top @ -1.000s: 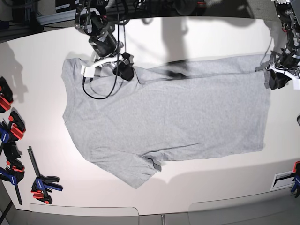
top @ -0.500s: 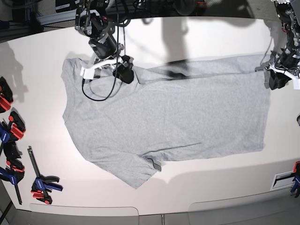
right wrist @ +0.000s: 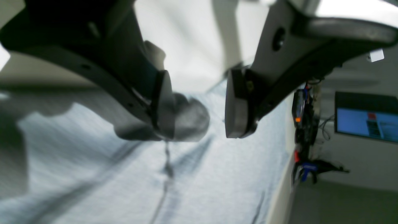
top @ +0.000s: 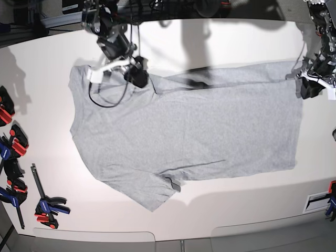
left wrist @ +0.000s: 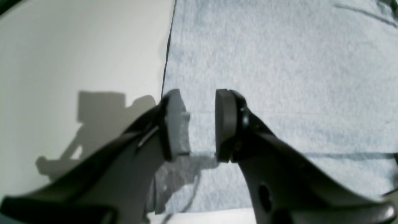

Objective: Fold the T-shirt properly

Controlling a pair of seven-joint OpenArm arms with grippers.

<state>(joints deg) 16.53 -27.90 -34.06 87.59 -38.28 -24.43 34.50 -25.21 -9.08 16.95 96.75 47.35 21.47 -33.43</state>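
On the far left of the base view, several red, blue and black clamps (top: 14,173) lie at the edge of the white desk (top: 47,89). The T-shirt (top: 189,131) is spread flat on the desk in the middle, its plain grey side up, with one sleeve pointing to the near edge. The right gripper (top: 137,77) hangs over the shirt near its upper left part; its jaws are apart with a clear gap, and no cloth is between them. On the far right, the left gripper (top: 311,88) is at the upper right corner of the shirt. Its jaws are moderately apart above the cloth edge, holding nothing.
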